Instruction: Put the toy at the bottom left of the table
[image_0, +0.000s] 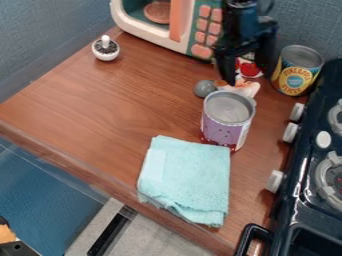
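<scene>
The toy (248, 89) is showing pale orange and white, partly hidden by the gripper (249, 79). It is resting on the wooden surface (113, 110), between the microwave (150, 31) and the purple can (226, 122), near the yellow-labelled can (294, 75). Its full shape and exact pose are staying unclear.

Illumination is moderate and diffuse across the wooden table (100, 107). Shadows are soft-edged. A pale sheen lies on the metal lid (228, 107) of the purple can (220, 131). At right, the black stove (300, 200) renders very dark, with small highlights.
</scene>
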